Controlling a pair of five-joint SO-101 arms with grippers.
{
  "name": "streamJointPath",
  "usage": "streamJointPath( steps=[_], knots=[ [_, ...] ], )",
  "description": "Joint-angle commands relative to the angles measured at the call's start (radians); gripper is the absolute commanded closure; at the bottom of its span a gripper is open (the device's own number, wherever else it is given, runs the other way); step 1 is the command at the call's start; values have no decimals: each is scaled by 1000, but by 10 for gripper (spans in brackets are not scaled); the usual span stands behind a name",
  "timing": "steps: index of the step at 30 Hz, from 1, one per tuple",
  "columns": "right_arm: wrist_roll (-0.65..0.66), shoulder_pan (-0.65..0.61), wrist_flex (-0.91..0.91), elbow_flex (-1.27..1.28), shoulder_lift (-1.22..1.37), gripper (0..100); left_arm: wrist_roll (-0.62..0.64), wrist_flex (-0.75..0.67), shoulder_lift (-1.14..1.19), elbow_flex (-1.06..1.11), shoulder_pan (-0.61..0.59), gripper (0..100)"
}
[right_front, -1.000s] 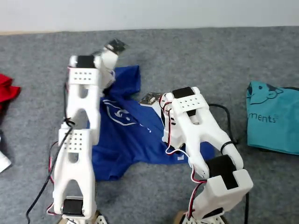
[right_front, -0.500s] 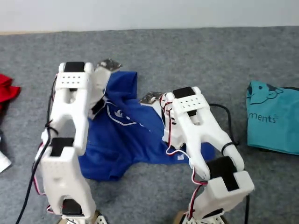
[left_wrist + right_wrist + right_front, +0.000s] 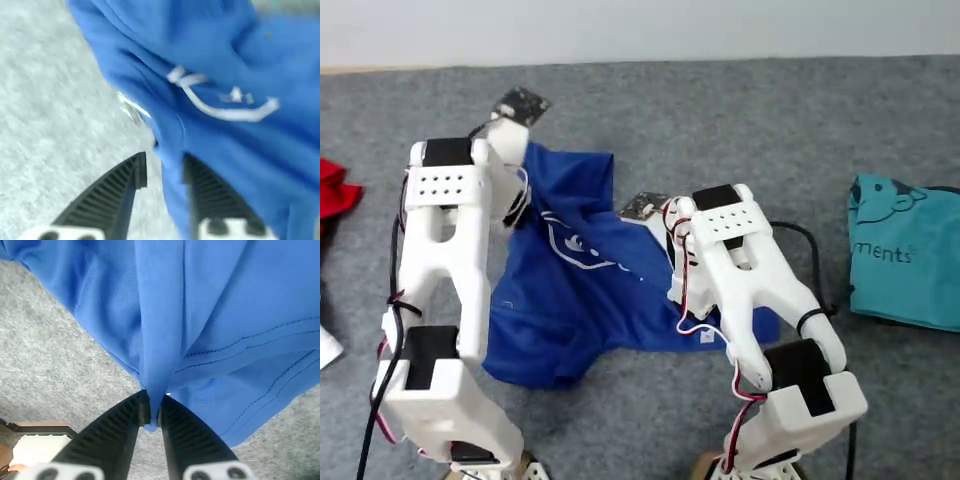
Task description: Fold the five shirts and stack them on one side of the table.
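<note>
L gripper [image 3: 165,172] opening, arm stretched fwd | R gripper [image 3: 152,412] clamped, arm bent

White arms [image 3: 445,250], black ribbed hands [image 3: 152,412].

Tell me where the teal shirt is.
In the high view the teal shirt lies at the right edge of the table, apart from the blue shirt spread in the middle.
</note>
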Motion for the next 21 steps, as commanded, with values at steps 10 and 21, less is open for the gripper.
streamJointPath(
  steps=[10, 21],
  knots=[
    [-9, -8, -5, -6, -50, 963, 46, -385, 144, -122, 172, 810],
    [-9, -5, -5, -6, -50, 963, 176, -488, 543, -533, 210, 810]
  ],
)
